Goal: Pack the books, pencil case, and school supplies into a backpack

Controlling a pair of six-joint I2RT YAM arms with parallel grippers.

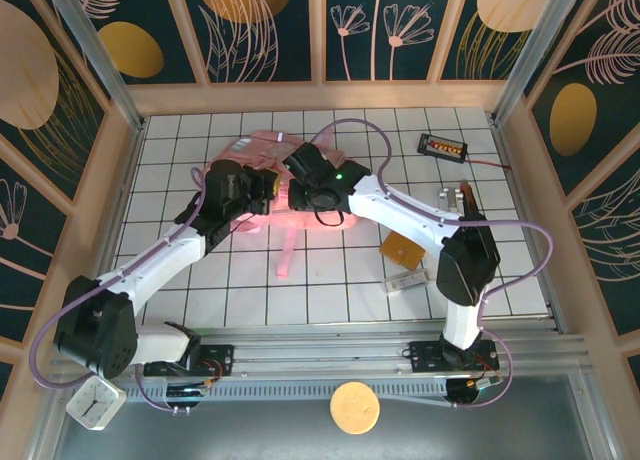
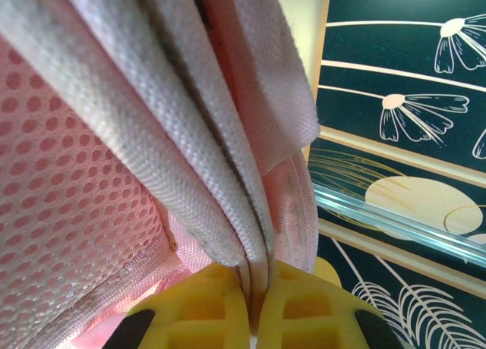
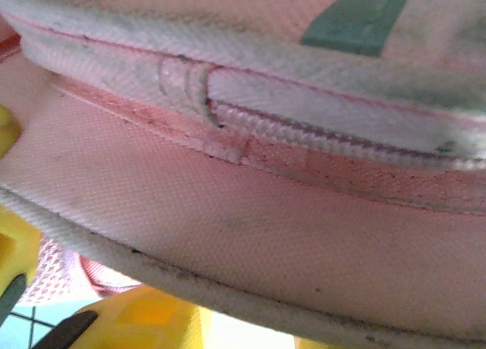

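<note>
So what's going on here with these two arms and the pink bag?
Both arms are working on the pink backpack in the middle of the table. The left gripper is shut on a fold of its fabric edge. The right gripper sits against the zipper seam, grip unclear. The orange-brown square book and whitish-grey block lie outside it, unpacked.

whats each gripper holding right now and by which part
The left gripper pinches the backpack by a folded fabric edge. The right gripper sits against the backpack too, but whether it grips cannot be told.
</note>
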